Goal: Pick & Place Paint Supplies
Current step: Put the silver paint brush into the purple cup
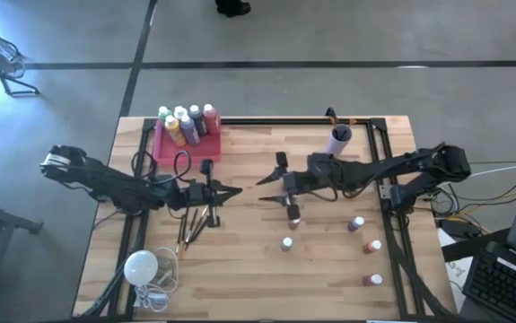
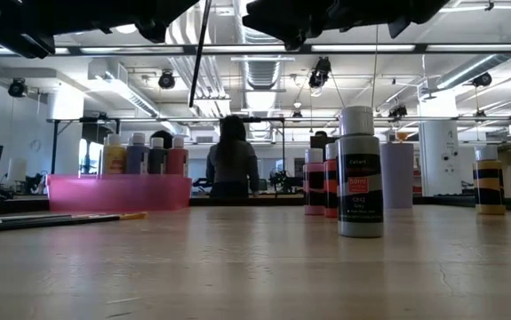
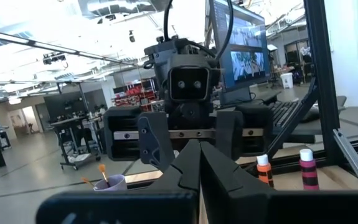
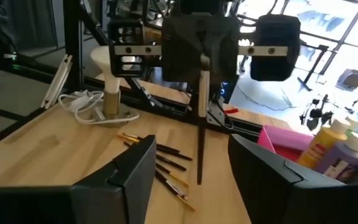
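A dark-bodied paint bottle (image 2: 360,173) with a white cap is seen standing closest in the low view, with a pink tray (image 2: 119,191) of bottles further back. From above, the tray (image 1: 164,146) is placed near the tabletop's far left edge, brushes (image 1: 196,224) are laid on the left side, and small bottles (image 1: 366,246) are scattered toward the right edge. The left gripper (image 1: 236,191) is pressed together, a thin paintbrush (image 4: 200,127) being pinched upright. The right gripper (image 1: 265,189) is spread, nothing being held
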`<action>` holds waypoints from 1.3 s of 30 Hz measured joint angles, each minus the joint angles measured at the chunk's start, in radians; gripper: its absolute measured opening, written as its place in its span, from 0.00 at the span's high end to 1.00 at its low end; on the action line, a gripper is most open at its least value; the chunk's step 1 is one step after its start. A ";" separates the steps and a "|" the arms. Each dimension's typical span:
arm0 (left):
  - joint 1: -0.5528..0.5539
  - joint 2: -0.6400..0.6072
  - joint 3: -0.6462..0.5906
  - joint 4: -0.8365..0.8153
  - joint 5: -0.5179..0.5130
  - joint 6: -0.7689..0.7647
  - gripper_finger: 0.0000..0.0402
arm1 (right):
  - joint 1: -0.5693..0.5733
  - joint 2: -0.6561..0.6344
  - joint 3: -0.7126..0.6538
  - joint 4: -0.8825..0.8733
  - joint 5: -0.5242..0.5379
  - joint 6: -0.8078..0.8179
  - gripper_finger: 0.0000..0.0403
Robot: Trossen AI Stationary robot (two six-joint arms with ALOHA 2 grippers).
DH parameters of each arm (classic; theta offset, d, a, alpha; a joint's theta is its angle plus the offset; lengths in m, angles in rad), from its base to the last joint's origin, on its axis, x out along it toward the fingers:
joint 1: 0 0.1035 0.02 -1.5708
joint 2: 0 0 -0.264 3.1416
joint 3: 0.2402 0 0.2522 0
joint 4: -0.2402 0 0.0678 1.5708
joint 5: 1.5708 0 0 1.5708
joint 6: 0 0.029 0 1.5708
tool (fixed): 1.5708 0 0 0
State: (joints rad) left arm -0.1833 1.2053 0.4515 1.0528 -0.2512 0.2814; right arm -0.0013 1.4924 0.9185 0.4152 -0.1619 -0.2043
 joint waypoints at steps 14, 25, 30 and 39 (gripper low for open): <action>0.000 0.000 0.000 -0.007 0.000 -0.001 0.99 | 0.013 0.146 0.134 0.008 0.000 -0.013 0.50; 0.000 0.000 0.000 -0.018 0.000 -0.001 0.99 | 0.013 0.179 0.186 0.001 0.000 -0.024 0.59; 0.000 0.000 0.000 -0.018 0.000 -0.001 0.99 | 0.013 0.179 0.175 0.031 0.000 -0.019 0.63; 0.001 0.000 0.000 -0.018 -0.001 -0.001 0.99 | 0.013 0.179 0.174 0.045 0.000 -0.012 0.72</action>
State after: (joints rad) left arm -0.1822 1.2057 0.4515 1.0344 -0.2517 0.2806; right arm 0.0113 1.6714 1.0920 0.4606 -0.1616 -0.2165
